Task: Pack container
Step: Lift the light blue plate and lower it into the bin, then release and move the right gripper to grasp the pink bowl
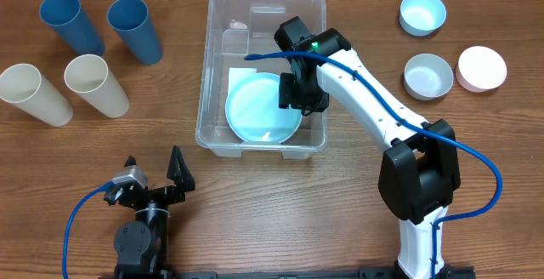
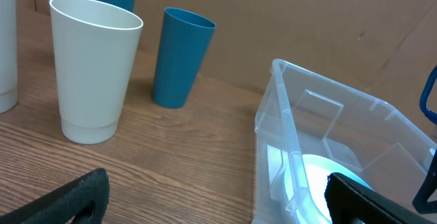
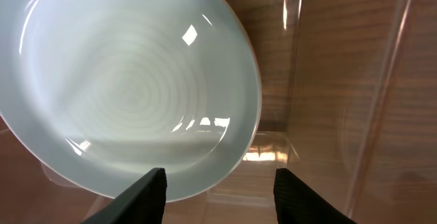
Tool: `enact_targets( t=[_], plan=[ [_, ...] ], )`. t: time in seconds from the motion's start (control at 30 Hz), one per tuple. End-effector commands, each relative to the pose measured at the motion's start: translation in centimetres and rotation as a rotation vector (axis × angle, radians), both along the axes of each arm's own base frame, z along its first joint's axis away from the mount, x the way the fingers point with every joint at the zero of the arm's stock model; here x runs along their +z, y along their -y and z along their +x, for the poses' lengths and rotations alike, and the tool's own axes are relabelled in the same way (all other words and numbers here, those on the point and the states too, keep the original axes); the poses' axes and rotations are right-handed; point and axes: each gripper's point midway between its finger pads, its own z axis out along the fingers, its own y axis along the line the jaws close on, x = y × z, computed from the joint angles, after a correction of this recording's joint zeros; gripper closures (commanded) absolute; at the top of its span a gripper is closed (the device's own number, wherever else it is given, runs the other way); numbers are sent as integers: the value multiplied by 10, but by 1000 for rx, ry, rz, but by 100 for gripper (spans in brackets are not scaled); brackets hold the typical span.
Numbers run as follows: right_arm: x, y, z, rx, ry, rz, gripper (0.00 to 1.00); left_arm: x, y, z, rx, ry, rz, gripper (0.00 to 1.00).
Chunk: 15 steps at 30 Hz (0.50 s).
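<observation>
The clear plastic container [image 1: 263, 25] sits mid-table, slightly toward the far side. A pale blue plate [image 1: 255, 109] rests in its near half, partly covering a white label [image 1: 239, 79] on the base. The right gripper [image 1: 294, 92] reaches into the container over the plate's right edge. Its fingers [image 3: 147, 191] are spread, with only the plate's rim showing between them, unpinched. The white right arm [image 1: 374, 109] and its blue cable [image 1: 473, 156] cross the container's right wall.

Well apart to the left stand four upright cups: left blue cup [image 1: 72, 22], right blue cup [image 1: 134, 28], left cream cup [image 1: 34, 93] and right cream cup [image 1: 96, 83]. On the right are a pale blue bowl [image 1: 422, 13], a white bowl [image 1: 427, 76] and a pink bowl [image 1: 482, 67], the last two touching.

The left gripper [image 1: 153, 170] is near-left, spread wide and empty.
</observation>
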Motion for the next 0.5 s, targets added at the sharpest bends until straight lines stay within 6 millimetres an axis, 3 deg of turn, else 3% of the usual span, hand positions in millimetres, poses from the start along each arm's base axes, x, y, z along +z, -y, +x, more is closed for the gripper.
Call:
enact_targets(
  t=[0.0, 0.1, 0.23, 0.3, 0.37, 0.47],
  plan=[
    [14, -10, 8, 66, 50, 26, 47, 1, 0, 0, -1, 7, -7, 0],
    [44, -20, 20, 67, 109, 86, 47, 1, 0, 0, -1, 7, -7, 0],
    [108, -12, 42, 32, 230, 136, 45, 1, 0, 0, -1, 7, -7, 0],
    [134, 10, 56, -21, 292, 118, 41, 1, 0, 0, -1, 7, -7, 0],
    [152, 48, 70, -103, 331, 91, 40, 1, 0, 0, -1, 7, -7, 0],
    [153, 120, 85, -257, 318, 49, 39, 1, 0, 0, -1, 7, -7, 0]
  ],
)
